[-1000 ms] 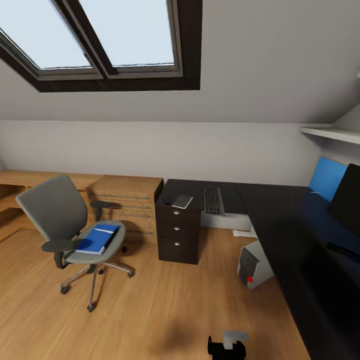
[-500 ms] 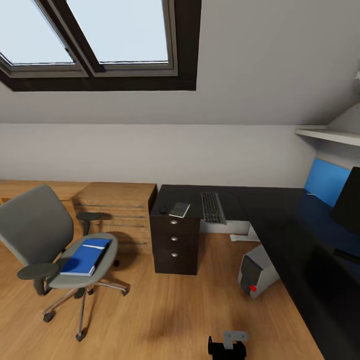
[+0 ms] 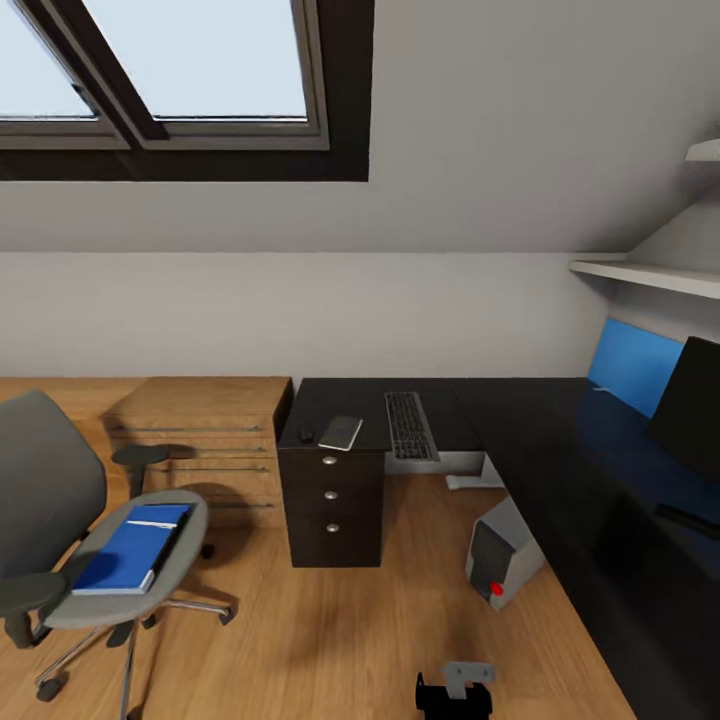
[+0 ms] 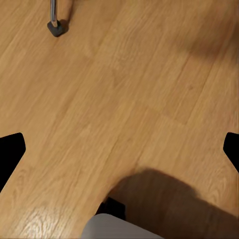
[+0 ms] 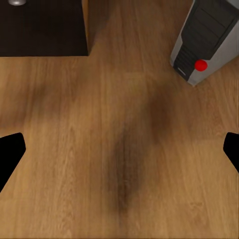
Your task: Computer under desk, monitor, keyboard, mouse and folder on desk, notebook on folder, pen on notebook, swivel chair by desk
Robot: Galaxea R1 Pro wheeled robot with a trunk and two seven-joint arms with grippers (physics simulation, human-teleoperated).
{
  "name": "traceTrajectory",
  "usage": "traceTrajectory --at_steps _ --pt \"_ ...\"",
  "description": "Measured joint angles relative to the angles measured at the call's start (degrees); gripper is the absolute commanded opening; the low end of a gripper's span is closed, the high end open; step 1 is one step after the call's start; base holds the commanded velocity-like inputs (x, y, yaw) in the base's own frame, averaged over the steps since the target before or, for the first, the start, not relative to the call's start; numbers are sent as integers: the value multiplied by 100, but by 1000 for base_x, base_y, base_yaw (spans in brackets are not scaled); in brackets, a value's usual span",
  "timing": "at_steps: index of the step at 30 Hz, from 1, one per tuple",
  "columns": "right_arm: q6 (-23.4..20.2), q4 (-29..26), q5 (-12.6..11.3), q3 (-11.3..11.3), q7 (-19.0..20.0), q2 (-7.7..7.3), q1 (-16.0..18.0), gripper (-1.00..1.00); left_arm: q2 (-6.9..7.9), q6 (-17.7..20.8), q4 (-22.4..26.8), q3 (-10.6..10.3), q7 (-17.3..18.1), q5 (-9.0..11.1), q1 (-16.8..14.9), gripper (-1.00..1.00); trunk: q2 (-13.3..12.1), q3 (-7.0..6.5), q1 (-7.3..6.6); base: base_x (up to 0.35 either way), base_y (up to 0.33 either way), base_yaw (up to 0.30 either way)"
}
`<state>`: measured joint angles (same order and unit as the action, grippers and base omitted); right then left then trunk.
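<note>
Left gripper point(image 4: 119, 149) – pointed down at bare plank floor point(image 4: 124, 89), fingers spread wide, empty. Right gripper point(image 5: 119, 149) – likewise splayed, holding nothing, above floor near the computer point(image 5: 206, 37).

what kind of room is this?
Most likely an attic room used as a home office: a skylight in a sloped ceiling, an L-shaped black desk with keyboard and monitor, and a swivel chair.

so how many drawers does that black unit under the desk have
3, stacked vertically in the drawer unit at the desk's left end: top, middle, bottom, each with a silver knob.
</note>
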<state>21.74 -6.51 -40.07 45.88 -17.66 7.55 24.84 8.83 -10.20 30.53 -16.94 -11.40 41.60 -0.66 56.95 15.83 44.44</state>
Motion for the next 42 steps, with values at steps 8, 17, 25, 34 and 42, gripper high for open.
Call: traceTrajectory --at_steps 8,17,25,34,42 --pt "15 0 13 12 0 -3 -1 100 -3 -7 1 2 5 1 0 100 0 0 -3 222 6 -1" --pt "44 -780 -7 -155 -56 -14 11 100 -11 2 10 2 4 7 0 100 1 0 -3 333 105 0" --pt "52 -1946 -19 -1497 -14 -25 23 100 -57 -4 37 8 -35 11 0 100 0 -1 -2 255 67 0" --pt "8 -3326 -239 -2960 590 -40 24 100 -143 213 1450 5 -314 -12 1 100 0 -1 0 24 3 0" --pt "8 -3533 -1015 -3195 1396 -192 25 100 -108 2047 3387 62 -597 17 0 100 -1 -1 0 1 0 0"
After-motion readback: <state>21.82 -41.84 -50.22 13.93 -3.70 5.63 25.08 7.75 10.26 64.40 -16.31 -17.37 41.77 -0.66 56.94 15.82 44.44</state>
